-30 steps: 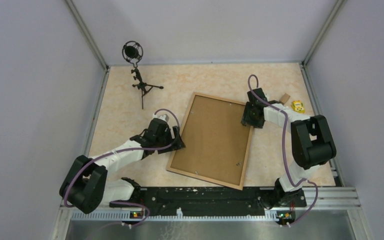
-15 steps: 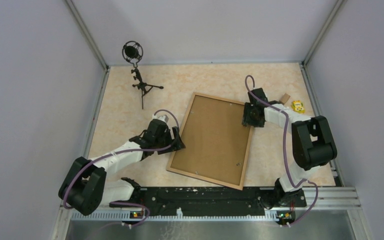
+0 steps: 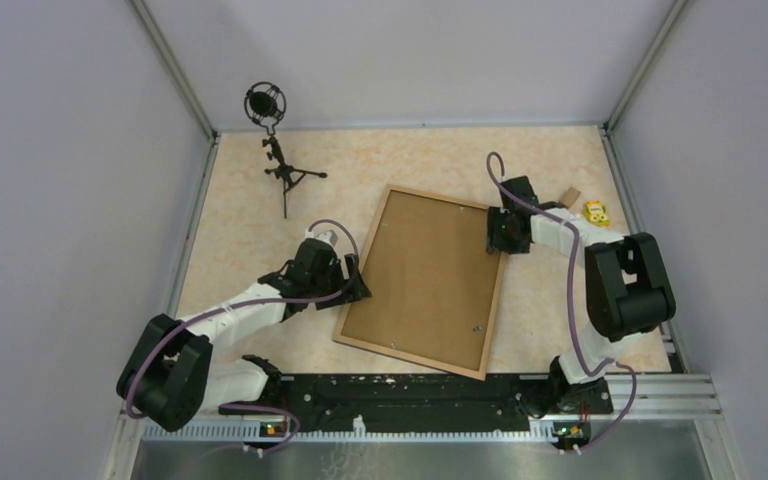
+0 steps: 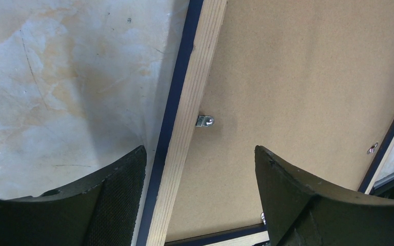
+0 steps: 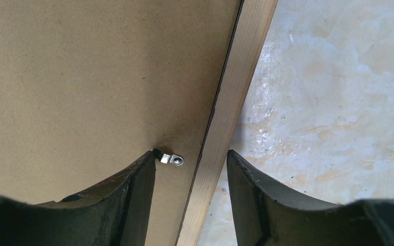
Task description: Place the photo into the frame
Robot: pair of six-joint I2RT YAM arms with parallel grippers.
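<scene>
On the marbled counter (image 3: 250, 230), with frame (image 3: 410, 359) lying back-up, backing board (image 3: 428, 275) in, photo unseen: best to centre the wide-open left hand (image 4: 199, 154) over its rail clip (image 4: 204, 121), then the narrower, empty right hand (image 5: 190, 156) likewise farther off.

The large rectangular picture frame (image 4: 196, 77), thin light-wood rails with dark blue outer edges, lies flat and back-up at mid-bench (image 3: 260, 200), set askew. A plain brown backing board (image 3: 426, 275) fills it.
</scene>
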